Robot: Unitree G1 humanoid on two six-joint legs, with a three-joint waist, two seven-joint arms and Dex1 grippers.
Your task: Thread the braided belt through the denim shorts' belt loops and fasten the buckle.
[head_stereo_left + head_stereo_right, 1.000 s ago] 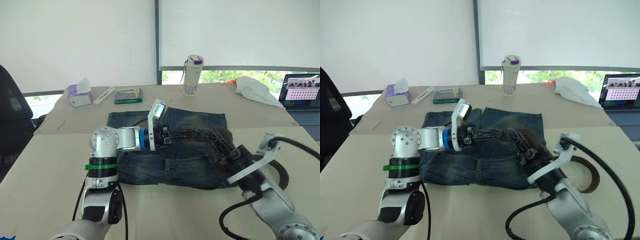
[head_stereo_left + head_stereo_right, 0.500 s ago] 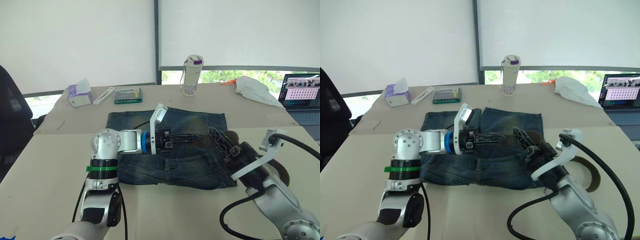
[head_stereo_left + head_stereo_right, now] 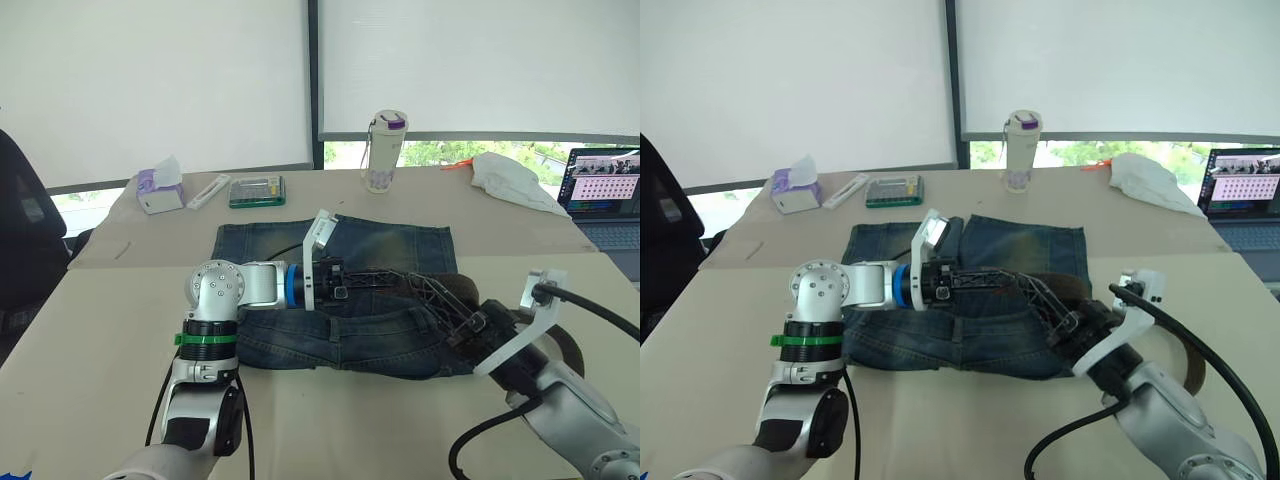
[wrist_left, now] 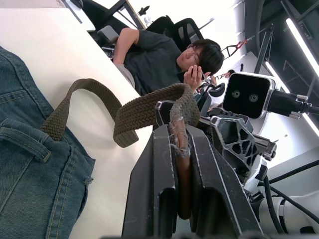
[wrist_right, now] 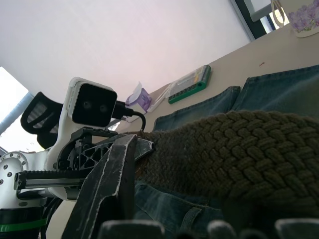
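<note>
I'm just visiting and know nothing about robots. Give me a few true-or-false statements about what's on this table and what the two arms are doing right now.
1. The left gripper is shut on the braided belt. True.
2. The denim shorts hang off the table's edge. False: they lie flat on the table.
3. A tissue box sits beyond the shorts. True.
4. The right gripper is far from the belt. False: it is at the belt, beside the left gripper.
</note>
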